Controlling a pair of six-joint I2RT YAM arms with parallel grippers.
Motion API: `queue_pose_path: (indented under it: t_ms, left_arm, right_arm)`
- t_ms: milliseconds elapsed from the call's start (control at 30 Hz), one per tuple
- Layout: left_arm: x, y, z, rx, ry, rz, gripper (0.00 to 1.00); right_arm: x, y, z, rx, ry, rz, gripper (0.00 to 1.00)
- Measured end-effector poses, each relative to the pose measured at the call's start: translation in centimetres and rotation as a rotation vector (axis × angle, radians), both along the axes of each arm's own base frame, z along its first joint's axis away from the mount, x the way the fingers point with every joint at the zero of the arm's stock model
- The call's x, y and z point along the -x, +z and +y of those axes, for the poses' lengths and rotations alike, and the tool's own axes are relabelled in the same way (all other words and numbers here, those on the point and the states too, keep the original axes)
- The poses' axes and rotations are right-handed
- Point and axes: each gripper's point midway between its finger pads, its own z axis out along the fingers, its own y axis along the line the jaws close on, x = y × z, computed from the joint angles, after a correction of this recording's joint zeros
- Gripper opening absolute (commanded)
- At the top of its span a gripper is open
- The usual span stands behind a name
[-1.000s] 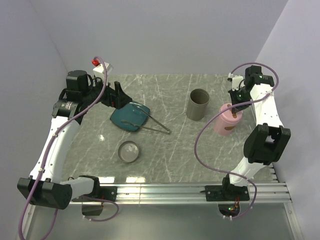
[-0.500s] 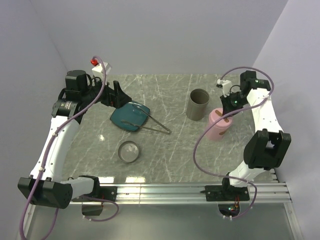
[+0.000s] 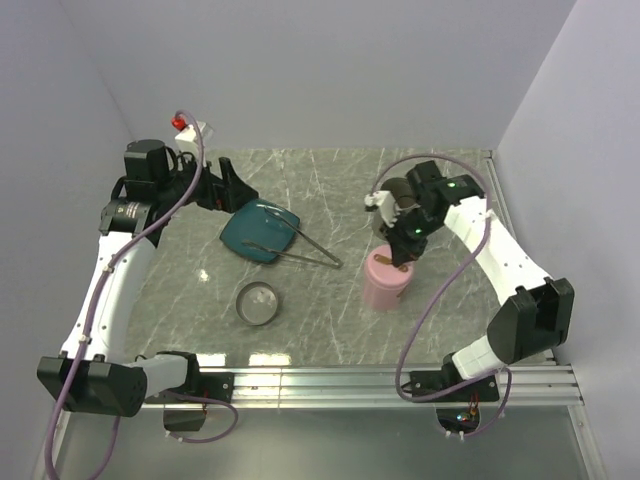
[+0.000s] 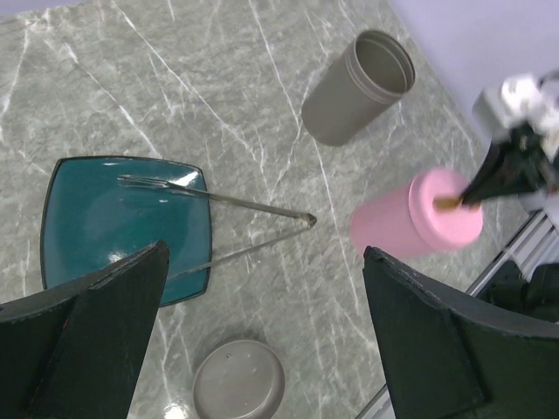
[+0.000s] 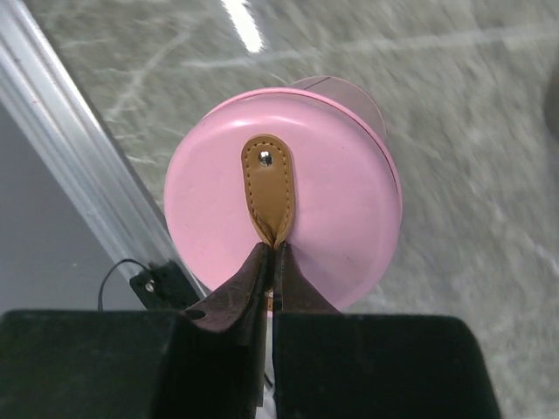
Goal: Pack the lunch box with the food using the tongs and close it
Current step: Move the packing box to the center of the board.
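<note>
Currently: right gripper (image 5: 271, 251) is clenched on the brown strap tab (image 5: 267, 183) on top of the pink container (image 5: 341, 201), fingers pinched together on the tab's middle. The lid is on, so the contents are hidden. The container leans in the left wrist view; can't tell if its base touches the marble table (image 3: 330, 175). It sits right of centre, in front of the grey canister (image 4: 358, 87) and near the joined end of the tongs (image 4: 236, 202).

Grey canister: upright, mouth open, back right, partly behind the right arm from overhead. Inside reads as plain grey wall; can't tell whether anything is at the bottom.

Grey round lid (image 4: 238, 381): flat on the table near the front, in front of the plate, apart from both containers. Only its own grey surface shows.

Teal square plate (image 4: 83, 227): left of centre. The tongs lie released, neither gripper on them. Tips are on the plate, the joined end is out on the table to its right, and the arms are spread in a V.

Food: can't make out any pieces in these views.

Left gripper (image 4: 264, 253): jaws spread wide, holding nothing, hovering above the plate's far-left side.
</note>
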Motion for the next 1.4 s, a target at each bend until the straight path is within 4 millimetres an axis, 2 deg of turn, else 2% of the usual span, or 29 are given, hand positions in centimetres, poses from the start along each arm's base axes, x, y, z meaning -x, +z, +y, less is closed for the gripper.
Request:
queue_pose_path:
  t_ms: [133, 233, 333, 433, 633, 700, 767, 867, 900, 1000, 1133, 1200, 1400]
  left_arm:
    - [-0.8, -0.2, 1.7, 0.048, 0.058, 0.02, 0.99]
    - [-1.4, -1.5, 4.8, 0.102, 0.154, 0.076, 0.99]
    - [-1.7, -2.6, 7.2, 0.124, 0.231, 0.115, 0.99]
    - [-1.7, -2.6, 7.7, 0.124, 0.246, 0.113, 0.99]
    - [-0.6, -2.9, 7.4, 0.099, 0.198, 0.108, 0.99]
    - [-0.2, -3.2, 7.4, 0.092, 0.181, 0.119, 0.99]
    - [0.1, -3.5, 7.7, 0.089, 0.17, 0.125, 0.99]
    - [0.4, -3.6, 7.9, 0.091, 0.144, 0.118, 0.99]
    - [0.5, -3.7, 7.8, 0.095, 0.13, 0.117, 0.99]
    - [1.0, -4.4, 7.2, 0.105, 0.068, 0.139, 0.97]
    - [1.5, -5.9, 6.9, 0.097, 0.011, 0.177, 0.97]
    - [1.8, -6.3, 6.9, 0.079, -0.004, 0.176, 0.97]
    - [3.1, -7.3, 7.2, -0.046, -0.074, 0.086, 0.96]
  right_arm:
    - [1.4, 0.0, 4.0, -0.025, 0.097, 0.007, 0.0]
    - [1.9, 0.1, 7.0, -0.041, 0.141, 0.03, 0.0]
    - [2.1, 0.1, 9.5, -0.058, 0.176, 0.032, 0.0]
    - [2.4, 0.2, 11.8, -0.081, 0.203, 0.037, 0.0]
    - [2.2, 0.4, 15.6, -0.122, 0.217, 0.072, 0.0]
    - [2.0, 0.4, 16.4, -0.133, 0.218, 0.079, 0.0]
    - [1.9, 0.5, 16.8, -0.139, 0.213, 0.082, 0.05]
    - [2.0, 0.5, 17.1, -0.139, 0.209, 0.082, 0.21]
    - [2.1, 0.5, 17.3, -0.14, 0.209, 0.081, 0.3]
    - [2.0, 0.8, 17.9, -0.157, 0.213, 0.063, 0.41]
    - [1.6, 1.3, 18.3, -0.161, 0.21, 0.036, 0.48]
    - [1.2, 2.0, 18.5, -0.168, 0.203, 0.018, 0.55]
    - [-0.4, 6.2, 19.9, -0.245, 0.185, -0.083, 0.62]
